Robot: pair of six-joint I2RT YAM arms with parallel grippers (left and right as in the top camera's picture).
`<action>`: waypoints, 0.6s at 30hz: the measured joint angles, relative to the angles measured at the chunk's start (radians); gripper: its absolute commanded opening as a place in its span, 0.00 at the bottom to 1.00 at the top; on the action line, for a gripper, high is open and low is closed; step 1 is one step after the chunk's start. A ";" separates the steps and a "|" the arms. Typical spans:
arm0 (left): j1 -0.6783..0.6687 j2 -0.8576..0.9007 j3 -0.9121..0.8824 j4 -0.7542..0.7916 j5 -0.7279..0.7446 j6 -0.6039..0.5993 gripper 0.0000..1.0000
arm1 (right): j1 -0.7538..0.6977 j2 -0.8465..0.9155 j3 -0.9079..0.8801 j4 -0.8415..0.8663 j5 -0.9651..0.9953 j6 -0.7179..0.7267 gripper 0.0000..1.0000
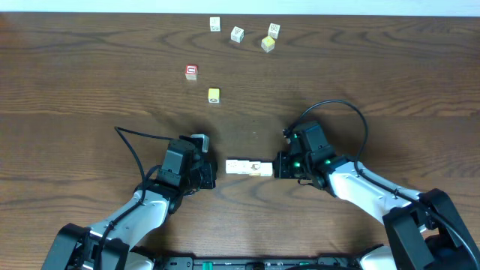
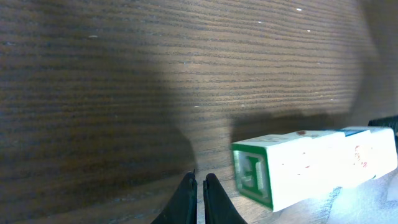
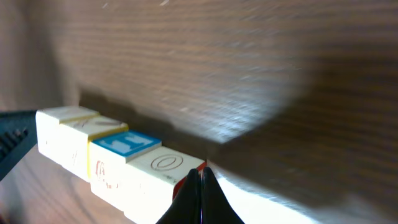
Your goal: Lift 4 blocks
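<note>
Blocks (image 1: 249, 167): 4 lined up end to end as one row

Overhead: left gripper (image 1: 215, 172) sits at one end of the row, right gripper (image 1: 277, 166) at the opposite end, both aimed along the row's axis. Right tip looks in contact w/ its end; left tip is just beside its end, small gap by the look of it. Red cube (image 1: 191, 72), yellow cube (image 1: 214, 94) and some white cubes (image 1: 237, 34) are well apart from the row on the far side, not involved

Left wrist: left gripper (image 2: 200, 190) pressed together, pinching nothing. Row (image 2: 298, 165) is just beside the tips and offset to one side, green-framed end face towards the cam. No contact visible

Right wrist: right gripper (image 3: 200, 183) also pressed together, holding nothing, tips right at the red end face of the row (image 3: 118, 149). Blue-topped block is 2nd from the tips, O-marked one nearest

Step, imo: setting up a two-arm squeeze, closed tips used as pushers on each end. Row looks to be resting on the table (image 1: 90, 90), can't confirm from shadows

Next needs: left tip brought onto the centre of its end face, even inward pressure from both arms, then a level synced raise. Off-centre push = row buckles in the middle
</note>
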 measured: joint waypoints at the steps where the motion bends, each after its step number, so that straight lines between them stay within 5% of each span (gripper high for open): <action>1: 0.000 0.000 0.000 0.000 0.000 0.000 0.07 | 0.007 0.000 0.000 -0.001 -0.002 0.000 0.01; 18: 0.000 0.000 0.000 0.000 0.000 0.000 0.07 | 0.010 0.000 0.000 -0.093 0.044 0.000 0.01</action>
